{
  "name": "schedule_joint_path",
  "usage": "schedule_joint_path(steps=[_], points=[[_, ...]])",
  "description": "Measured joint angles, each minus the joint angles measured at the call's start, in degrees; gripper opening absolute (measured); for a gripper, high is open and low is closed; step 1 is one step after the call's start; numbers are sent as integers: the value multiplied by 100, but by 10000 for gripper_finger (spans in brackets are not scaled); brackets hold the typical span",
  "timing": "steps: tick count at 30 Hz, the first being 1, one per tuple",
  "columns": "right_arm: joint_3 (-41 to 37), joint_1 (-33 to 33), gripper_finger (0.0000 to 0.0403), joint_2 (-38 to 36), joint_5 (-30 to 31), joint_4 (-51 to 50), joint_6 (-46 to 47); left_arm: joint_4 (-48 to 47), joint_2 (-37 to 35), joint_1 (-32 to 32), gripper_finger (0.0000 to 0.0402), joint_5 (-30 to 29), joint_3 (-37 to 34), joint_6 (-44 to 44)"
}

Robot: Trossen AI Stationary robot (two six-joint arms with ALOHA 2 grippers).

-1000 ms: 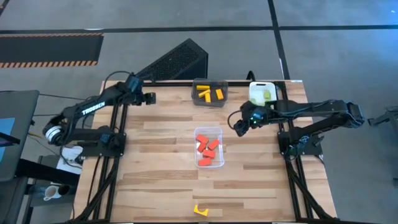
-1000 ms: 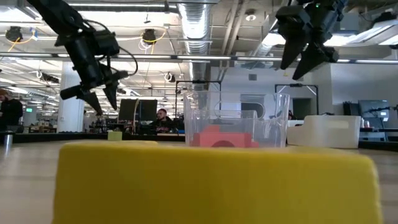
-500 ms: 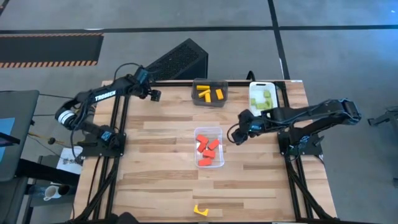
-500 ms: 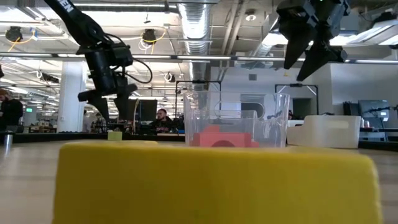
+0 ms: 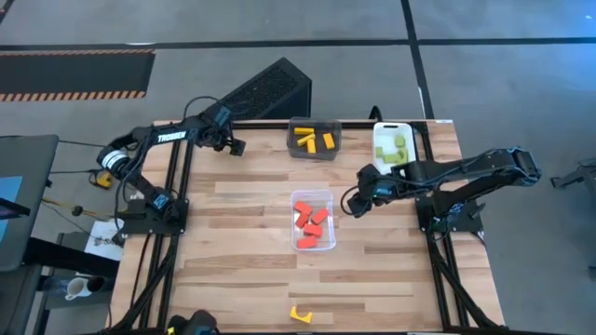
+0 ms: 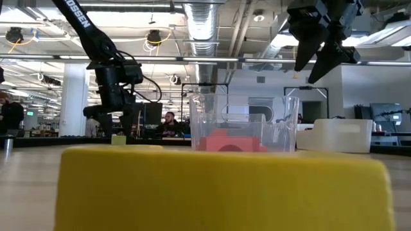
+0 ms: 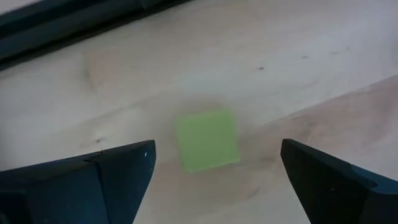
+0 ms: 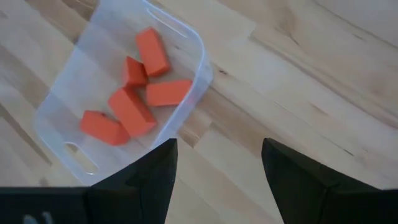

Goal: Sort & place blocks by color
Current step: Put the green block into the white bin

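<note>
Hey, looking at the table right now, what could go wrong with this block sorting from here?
1. The left hand hangs open over the green cube near the table's edge; an off-centre close could nudge it off.
2. The yellow block lies alone at the near edge, far from both arms, and might get missed.
3. The right hand, open beside the clear bin of red blocks, could bump it.

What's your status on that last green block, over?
Left gripper open above green block, not gripping. Right gripper open, empty, beside red bin. Nothing in the way.
</note>
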Motion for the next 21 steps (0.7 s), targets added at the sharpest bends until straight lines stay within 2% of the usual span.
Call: schedule_joint_path(steps=[14, 21], points=[[0, -278, 255, 0, 17, -89, -318, 388, 49, -35, 329, -295, 4, -57], [0, -460, 255, 0, -53, -68, -568, 528, 346, -241, 323, -463, 11, -354]])
